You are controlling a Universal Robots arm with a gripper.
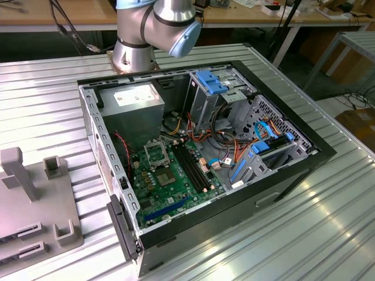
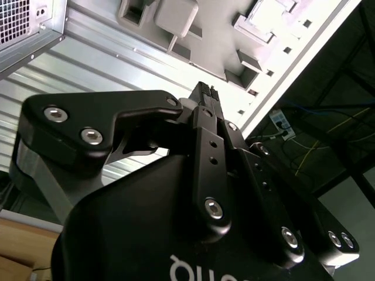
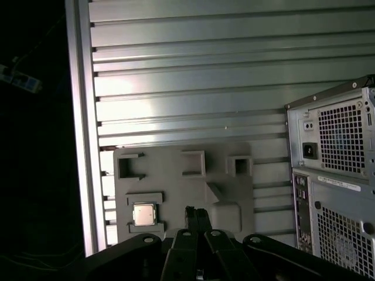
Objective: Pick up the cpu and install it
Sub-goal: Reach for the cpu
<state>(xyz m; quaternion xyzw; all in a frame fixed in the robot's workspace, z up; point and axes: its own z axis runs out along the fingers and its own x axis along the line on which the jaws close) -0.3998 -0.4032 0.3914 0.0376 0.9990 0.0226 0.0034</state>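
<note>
One cpu (image 3: 144, 214) on grey holder (image 3: 170, 188)

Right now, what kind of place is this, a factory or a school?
Probably a robotics lab or workshop. A robot arm stands on a ribbed metal table next to an opened computer case, and wooden workbenches stand behind.
</note>
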